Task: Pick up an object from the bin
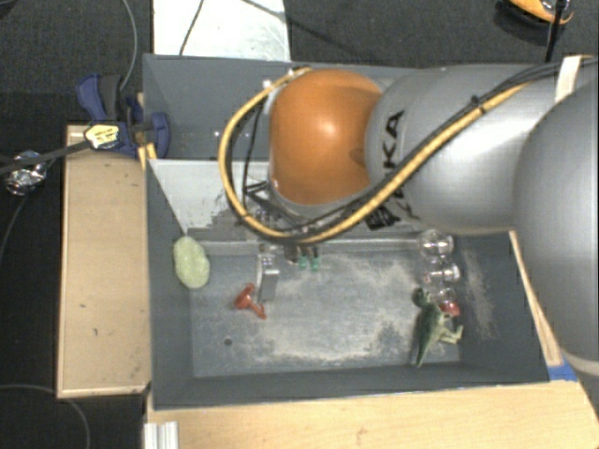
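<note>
The claw (270, 283) hangs low over the left-middle floor of the bin (356, 368); I cannot tell whether it is open or closed. A small red piece (249, 299) lies just beside its tip. Farther left rests a pale green oval lump (192, 262). Well apart, at the right, lies a dark green toy (430, 333) below shiny clear pieces (438, 260).

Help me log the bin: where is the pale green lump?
The pale green lump lies at the camera view's left, by the left wall of the bin; its nearest neighbour is a small red piece to its lower right.
</note>
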Controlling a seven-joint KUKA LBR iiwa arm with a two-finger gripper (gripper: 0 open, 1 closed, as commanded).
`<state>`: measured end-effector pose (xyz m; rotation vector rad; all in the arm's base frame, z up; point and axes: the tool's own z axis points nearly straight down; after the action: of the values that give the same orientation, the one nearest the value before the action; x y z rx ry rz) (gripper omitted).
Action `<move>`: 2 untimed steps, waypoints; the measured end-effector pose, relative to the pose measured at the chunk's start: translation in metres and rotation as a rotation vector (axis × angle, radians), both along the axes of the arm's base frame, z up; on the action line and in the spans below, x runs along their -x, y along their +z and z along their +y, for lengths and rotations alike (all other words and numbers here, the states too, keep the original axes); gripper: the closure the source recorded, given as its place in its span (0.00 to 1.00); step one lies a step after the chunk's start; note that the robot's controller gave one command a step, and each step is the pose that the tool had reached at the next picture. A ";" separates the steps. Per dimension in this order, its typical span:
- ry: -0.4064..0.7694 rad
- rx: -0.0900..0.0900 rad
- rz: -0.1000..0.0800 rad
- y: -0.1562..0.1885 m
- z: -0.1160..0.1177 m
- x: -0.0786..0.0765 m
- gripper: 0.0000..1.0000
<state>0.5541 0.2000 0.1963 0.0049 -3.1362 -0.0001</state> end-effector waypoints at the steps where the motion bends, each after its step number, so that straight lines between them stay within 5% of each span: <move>1: -0.004 -0.002 -0.008 0.005 -0.001 -0.002 0.00; 2: 0.063 -0.003 -0.014 -0.014 0.002 -0.007 0.00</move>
<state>0.5616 0.2020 0.1818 0.1036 -3.1486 -0.0048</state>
